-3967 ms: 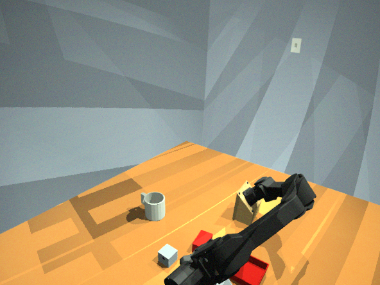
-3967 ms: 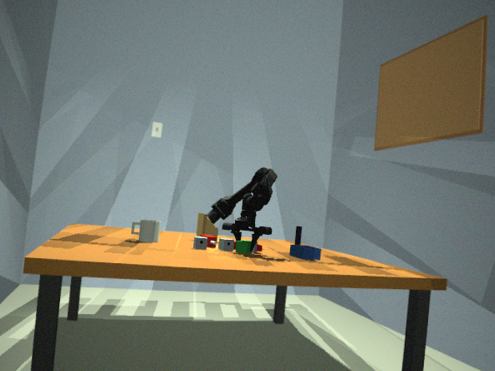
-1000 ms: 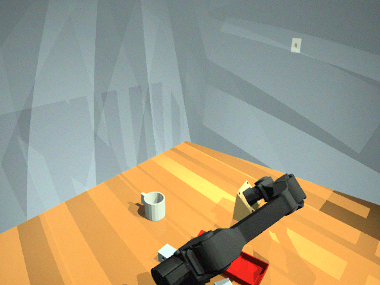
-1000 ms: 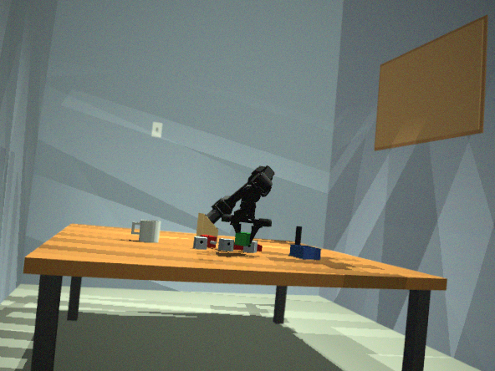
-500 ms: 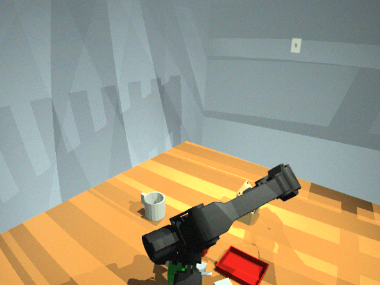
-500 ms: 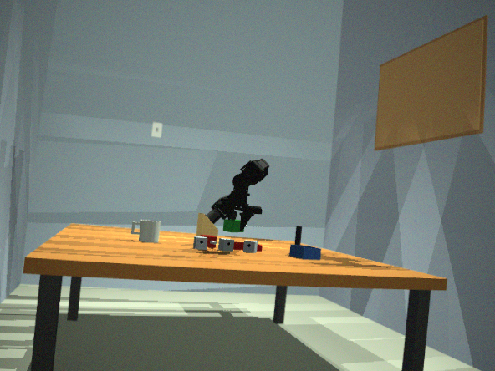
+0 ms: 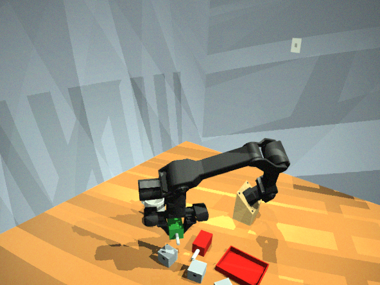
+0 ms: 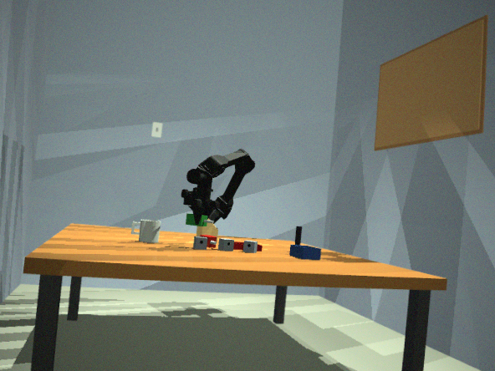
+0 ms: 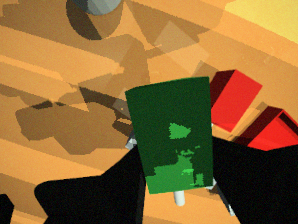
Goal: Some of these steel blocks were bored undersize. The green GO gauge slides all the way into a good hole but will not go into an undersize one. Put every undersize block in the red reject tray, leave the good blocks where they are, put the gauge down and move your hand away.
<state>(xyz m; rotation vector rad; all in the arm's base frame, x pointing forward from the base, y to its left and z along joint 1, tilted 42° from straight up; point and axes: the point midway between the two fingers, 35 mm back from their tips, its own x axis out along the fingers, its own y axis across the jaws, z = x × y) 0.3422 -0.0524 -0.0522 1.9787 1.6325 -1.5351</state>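
My gripper (image 7: pixel 176 228) (image 8: pixel 198 220) (image 9: pixel 169 139) is shut on the green GO gauge (image 7: pixel 176 223) (image 8: pixel 191 220) (image 9: pixel 170 110). It holds the gauge in the air above the table, with the pale pin clear of every block. In the top view, one steel block (image 7: pixel 168 257) (image 8: pixel 200 243) stands below and in front of the gauge. A second block (image 7: pixel 198 269) (image 8: pixel 226 245) stands to its right, and a third block (image 7: pixel 223 282) (image 8: pixel 250 246) is cut by the bottom edge. The red reject tray (image 7: pixel 250 255) lies behind the third block; no block shows in its visible part.
A red block with a pale pin (image 7: pixel 203 241) (image 9: pixel 239 97) lies between gripper and tray. A mug (image 7: pixel 155 204) (image 8: pixel 150 231) (image 9: pixel 97 4) stands behind the gripper. A beige wedge (image 7: pixel 244 212) stands near the arm's base. A blue block with a black post (image 8: pixel 305 252) stands at the right.
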